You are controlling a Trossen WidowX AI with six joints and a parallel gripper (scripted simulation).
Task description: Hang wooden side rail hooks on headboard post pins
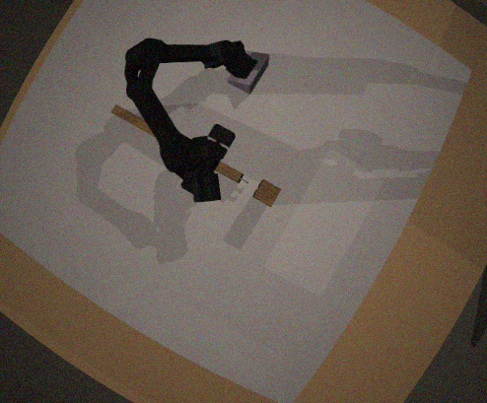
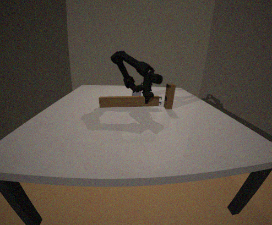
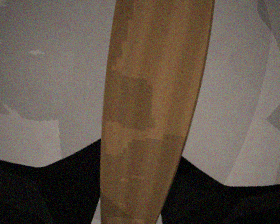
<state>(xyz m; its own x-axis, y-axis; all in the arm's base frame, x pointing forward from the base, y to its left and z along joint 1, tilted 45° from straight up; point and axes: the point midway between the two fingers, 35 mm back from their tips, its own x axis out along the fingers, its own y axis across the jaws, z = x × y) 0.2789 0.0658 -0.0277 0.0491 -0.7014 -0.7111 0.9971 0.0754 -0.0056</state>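
The wooden side rail [image 1: 229, 170] [image 2: 120, 102] [image 3: 150, 60] stands on edge, nearly level, its hook end very slightly higher in the exterior view. My gripper [image 2: 147, 102] [image 3: 135, 141] is shut on the rail near that end, one finger on each side; in the top view the arm hides the fingers. Two small steel hooks [image 2: 160, 98] stick out toward the post. The wooden headboard post [image 1: 267, 193] [image 2: 169, 97] stands upright just beyond them, with a narrow gap between. Dark openings show on its rail-facing side; the pins cannot be made out. Whether the far end touches the table is unclear.
The arm's grey base block [image 1: 253, 84] is behind the rail. The arm arches over the rail and covers its middle in the top view. The white table [image 1: 181, 287] [image 2: 129, 154] carries broad arm shadows.
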